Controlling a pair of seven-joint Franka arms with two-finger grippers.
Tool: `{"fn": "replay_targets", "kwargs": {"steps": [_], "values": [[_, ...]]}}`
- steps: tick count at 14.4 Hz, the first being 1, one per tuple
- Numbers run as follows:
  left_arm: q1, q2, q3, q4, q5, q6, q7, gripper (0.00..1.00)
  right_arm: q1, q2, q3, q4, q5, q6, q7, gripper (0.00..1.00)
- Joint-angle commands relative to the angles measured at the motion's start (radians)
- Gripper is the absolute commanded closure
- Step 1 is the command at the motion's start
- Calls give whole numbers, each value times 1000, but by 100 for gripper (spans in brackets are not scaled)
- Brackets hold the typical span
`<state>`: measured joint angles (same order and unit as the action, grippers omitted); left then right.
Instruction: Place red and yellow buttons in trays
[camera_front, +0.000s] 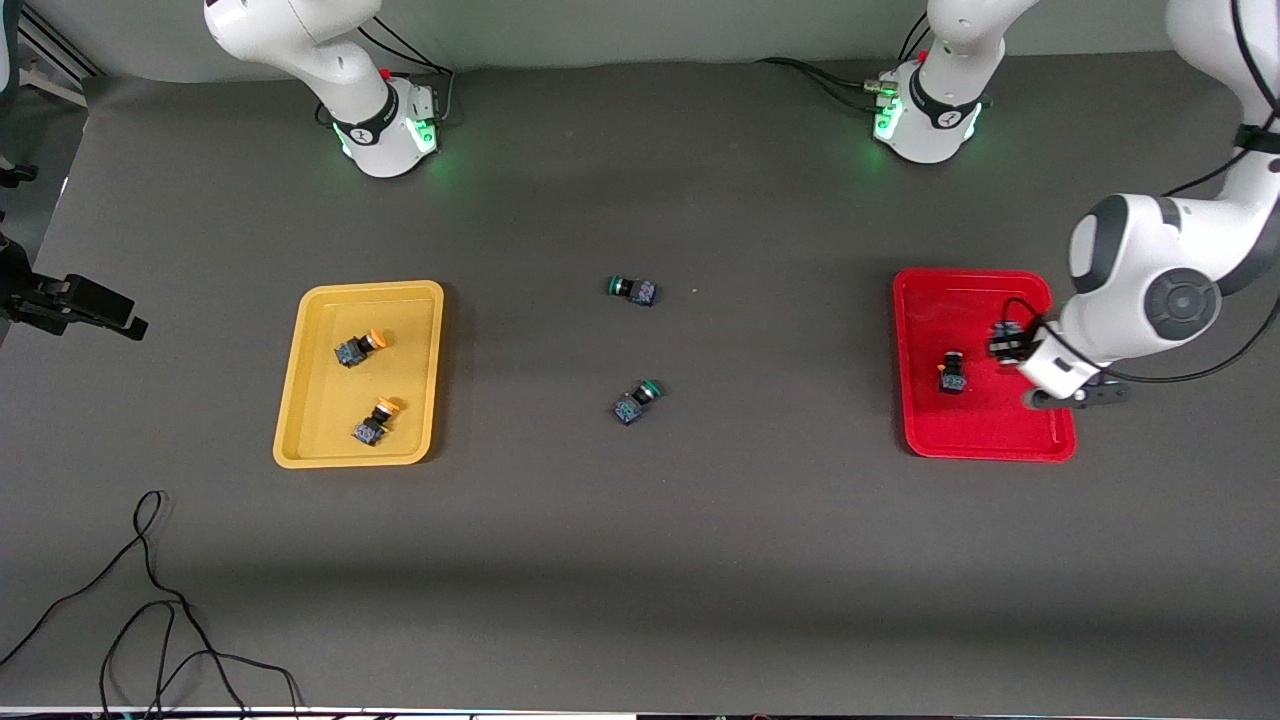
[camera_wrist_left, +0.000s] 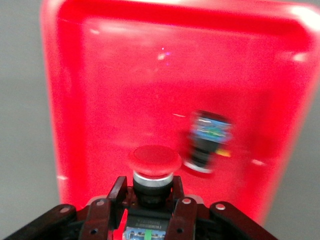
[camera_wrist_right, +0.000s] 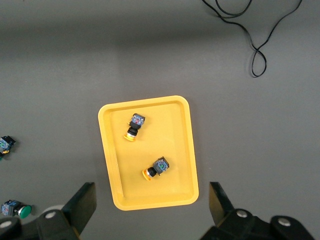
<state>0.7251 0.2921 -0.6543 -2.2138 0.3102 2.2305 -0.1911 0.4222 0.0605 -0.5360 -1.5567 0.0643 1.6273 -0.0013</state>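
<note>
My left gripper (camera_front: 1005, 342) is shut on a red-capped button (camera_front: 1001, 338) and holds it over the red tray (camera_front: 960, 300). In the left wrist view the fingers (camera_wrist_left: 116, 192) clamp the button's dark body, with its red cap (camera_wrist_left: 155, 159) sticking out past my left gripper (camera_wrist_left: 151, 189). A second red button (camera_front: 951, 372) lies in the red tray (camera_wrist_left: 125, 75), also seen in the left wrist view (camera_wrist_left: 207, 140). Two yellow-capped buttons (camera_front: 358, 348) (camera_front: 376, 421) lie in the yellow tray (camera_front: 318, 330). My right gripper (camera_wrist_right: 152, 201) is open and empty, high over the yellow tray (camera_wrist_right: 186, 150).
Two green-capped buttons (camera_front: 632, 290) (camera_front: 636, 400) lie on the dark table between the trays. A black cable (camera_front: 150, 600) loops near the front edge at the right arm's end. My black right gripper sticks in from that end.
</note>
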Motion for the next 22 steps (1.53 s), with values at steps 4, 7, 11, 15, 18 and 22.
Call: {"fn": "replay_targets", "kwargs": {"steps": [4, 7, 11, 15, 18, 22], "values": [[42, 114, 38, 0, 152, 120, 19, 30, 3, 25, -7, 4, 43, -6, -48, 0], [43, 82, 30, 44, 149, 17, 32, 0, 6, 21, -7, 3, 43, -6, -40, 0], [51, 41, -34, 222, 57, -283, 122, 0, 7, 15, -5, 7, 45, -15, -31, 0], [53, -88, -34, 356, -71, -506, 283, 0, 7, 21, -5, 13, 74, -15, -29, 0], [5, -232, 26, 393, -224, -575, 357, 0, 9, 19, -1, 20, 69, -15, -31, 0], [-470, -361, 437, 410, -306, -637, 340, 0, 12, 21, 5, 20, 75, -17, -28, 0]]}}
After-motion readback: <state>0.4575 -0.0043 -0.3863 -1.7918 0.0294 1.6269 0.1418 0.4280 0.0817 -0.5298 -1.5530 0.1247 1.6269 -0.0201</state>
